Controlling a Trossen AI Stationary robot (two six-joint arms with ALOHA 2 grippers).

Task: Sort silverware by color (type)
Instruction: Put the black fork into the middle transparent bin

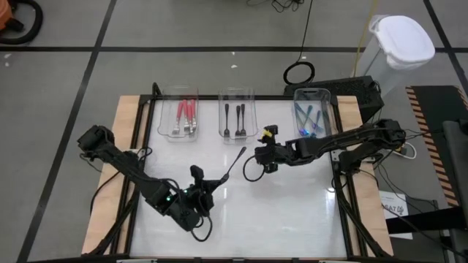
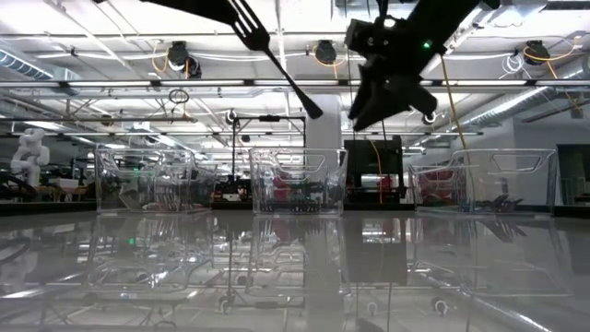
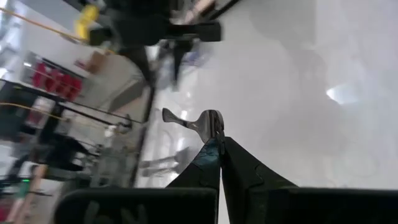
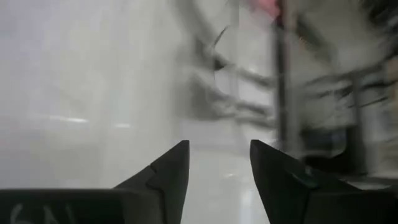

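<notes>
A black-handled fork (image 1: 234, 164) (image 2: 281, 65) is held above the table by my left gripper (image 1: 210, 184) (image 3: 219, 148), which is shut on it near the table's near middle. My right gripper (image 1: 259, 158) (image 2: 373, 109) (image 4: 219, 165) hovers open over the table's middle, just right of the fork's free end, holding nothing. Three clear trays stand in a row along the far edge. The left tray (image 1: 162, 109) holds red forks (image 1: 184, 113), the middle tray (image 1: 253, 109) black forks (image 1: 235, 120), and the right tray (image 1: 327, 109) blue forks (image 1: 307, 120). My left gripper pinches the fork between its two shut fingers (image 3: 239, 168) by one end (image 3: 208, 124); in the low view the tines (image 2: 247, 23) sit close to the fingers. The fork is lifted clear, and its black handle (image 2: 309, 101) slants toward the table's far right.
A white lidded bin (image 1: 401, 40) and a black cable ring (image 1: 298, 73) lie on the floor beyond the far right corner. The white tabletop (image 1: 292, 212) is bare on its near right. The tray walls (image 2: 295, 180) stand upright along the far side.
</notes>
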